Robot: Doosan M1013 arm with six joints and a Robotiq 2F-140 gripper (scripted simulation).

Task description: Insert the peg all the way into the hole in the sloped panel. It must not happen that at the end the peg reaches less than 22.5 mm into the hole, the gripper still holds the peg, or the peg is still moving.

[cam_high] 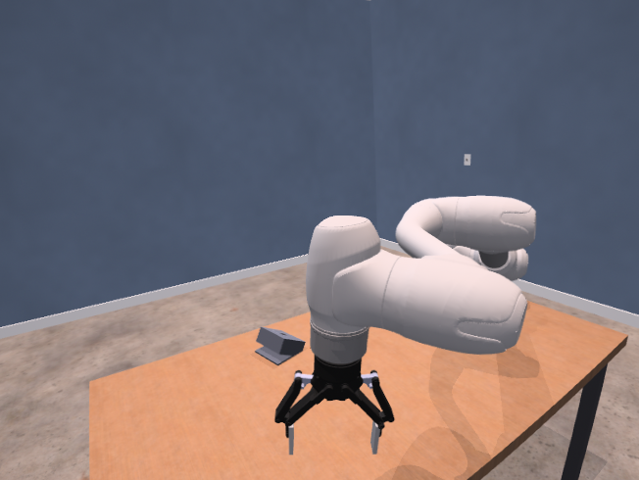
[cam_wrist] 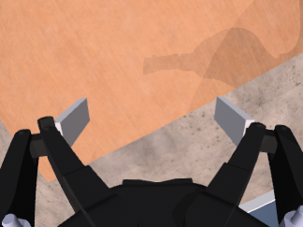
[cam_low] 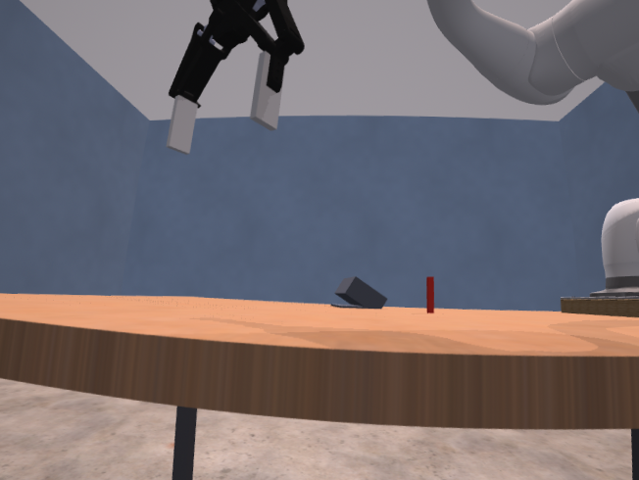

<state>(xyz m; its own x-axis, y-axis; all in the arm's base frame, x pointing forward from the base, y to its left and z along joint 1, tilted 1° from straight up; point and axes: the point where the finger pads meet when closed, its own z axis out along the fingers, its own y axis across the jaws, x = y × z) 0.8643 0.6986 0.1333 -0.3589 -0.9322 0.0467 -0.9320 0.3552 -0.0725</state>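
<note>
Room: blue walls (cam_high: pixel 180 155), pale skirting along their foot, mottled grey-brown floor (cam_high: pixel 103 351); a small white wall plate (cam_high: pixel 466 159) right of centre in the top view.

Surface (cam_low: pixel 258 371): orange wood-grain top on dark legs, filling the lower half of the exterior view and the lower centre of the top view; the arm's shadow falls across its right part.

Arm (cam_high: pixel 439 304): white, bulky, centre-right in the top view, wrist pointing down.

End effector (cam_high: pixel 332 438): black linkage with pale grey pads, lower centre of the top view and upper left of the exterior view; released, jaws spread fully apart, nothing between them, high above the surface.

Sloped panel (cam_low: pixel 360 295): dark grey wedge block on the surface, centre of the exterior view, top face tilted; no hole shows in that face in the top view.

Peg (cam_low: pixel 430 294): small red bar, right of the sloped panel and apart from it in the exterior view, standing upright, long axis vertical, lower end on the surface.
</note>
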